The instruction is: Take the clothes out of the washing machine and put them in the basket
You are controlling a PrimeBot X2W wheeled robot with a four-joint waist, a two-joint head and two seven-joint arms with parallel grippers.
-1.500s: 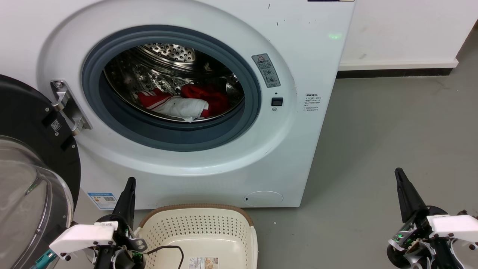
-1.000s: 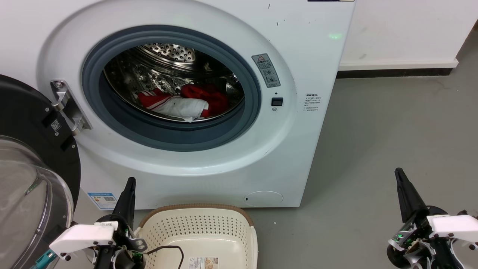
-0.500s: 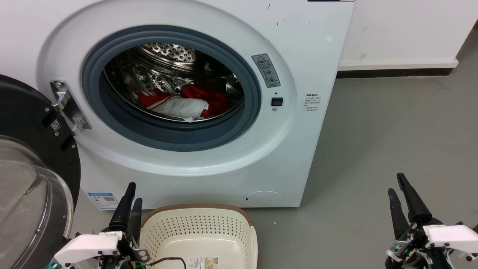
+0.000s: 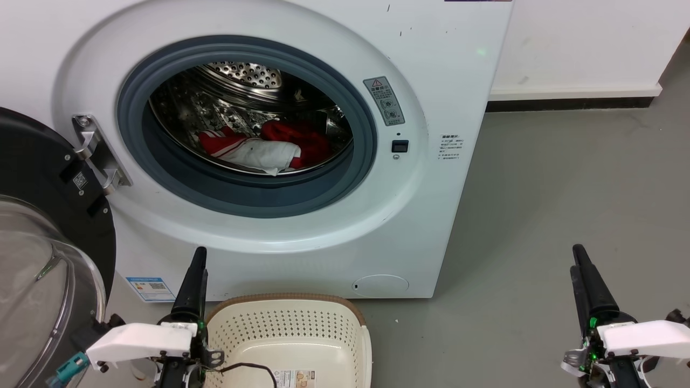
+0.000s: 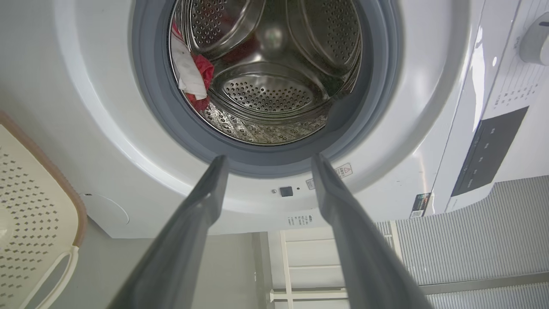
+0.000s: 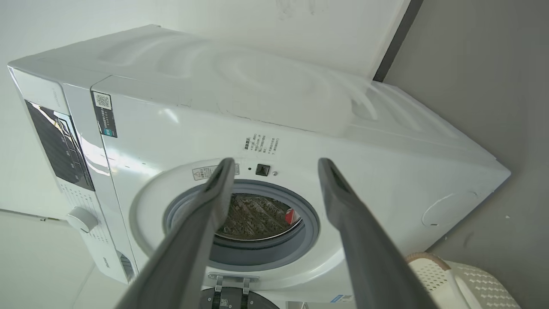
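Clothes [image 4: 259, 150]: red-and-white heap lying low in the drum, near the front lip of the washing machine [image 4: 431, 108].
Snag risk: fabric dragged outward could catch on the grey door seal [image 4: 242, 200]; it needs lifting clear of the lip.
Partial-grip risk: a pinch on the white top layer alone may leave the red pieces behind.
Drop risk: the basket [image 4: 285, 297] sits on the floor [image 4: 539, 188] below the opening, with no clothes in its visible part; an early release would miss it.
Collision risk: the open door [image 4: 32, 172] stands close to the left arm's likely path.
Left jaws: fingers [image 4: 193, 285] parted, holding nothing, just beside the basket.
Right jaws: fingers [image 4: 592, 285] parted, holding nothing, well apart from the machine.
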